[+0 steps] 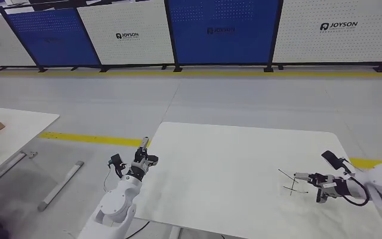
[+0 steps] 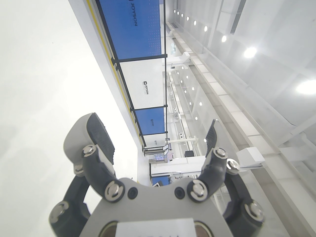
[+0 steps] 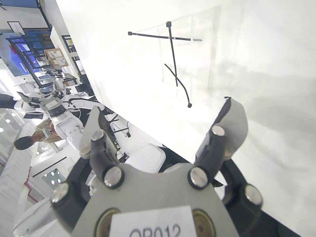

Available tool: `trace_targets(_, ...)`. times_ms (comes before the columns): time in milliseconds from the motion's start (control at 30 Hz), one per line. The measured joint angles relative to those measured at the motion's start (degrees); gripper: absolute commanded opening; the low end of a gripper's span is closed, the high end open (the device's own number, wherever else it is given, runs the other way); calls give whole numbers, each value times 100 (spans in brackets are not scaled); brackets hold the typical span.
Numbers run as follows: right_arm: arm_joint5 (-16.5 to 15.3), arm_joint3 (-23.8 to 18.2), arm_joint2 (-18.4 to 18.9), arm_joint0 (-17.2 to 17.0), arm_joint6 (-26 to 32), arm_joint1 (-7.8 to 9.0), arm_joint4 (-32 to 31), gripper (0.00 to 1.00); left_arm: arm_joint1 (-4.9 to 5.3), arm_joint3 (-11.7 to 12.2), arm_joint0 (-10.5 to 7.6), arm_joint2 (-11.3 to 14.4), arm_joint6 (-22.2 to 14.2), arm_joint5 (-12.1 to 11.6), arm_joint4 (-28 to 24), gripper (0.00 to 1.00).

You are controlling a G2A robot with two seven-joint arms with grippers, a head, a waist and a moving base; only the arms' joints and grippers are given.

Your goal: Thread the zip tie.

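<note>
Three black zip ties [image 3: 172, 50] lie crossed over one another on the white table [image 3: 246, 38], near its right end; the top view shows the zip ties [image 1: 292, 184] as thin lines. My right gripper [image 3: 163, 108] hovers low just beside them, open, with nothing between its fingers, and appears as the right gripper [image 1: 302, 177] in the top view. My left gripper [image 2: 154, 124] is open and empty at the table's left edge, pointing away toward the far wall. In the top view the left gripper [image 1: 144, 145] is far from the ties.
The white table [image 1: 239, 173] has wide bare surface between the two arms. A second white table [image 1: 24, 128] stands off to the left, with a grey bar [image 1: 59, 185] on the floor beside it. Blue and white panels [image 1: 221, 30] line the back.
</note>
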Motion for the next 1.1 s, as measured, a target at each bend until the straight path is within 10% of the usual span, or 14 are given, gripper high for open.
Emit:
trace_targets(200,171,-53,-4,-56,35,37,-155,48,0,0,0,0,0,0,0,100)
trace_targets(1100,167,53,-19,-80,-37,-32,-623,25,0,0,0,0,0,0,0,100)
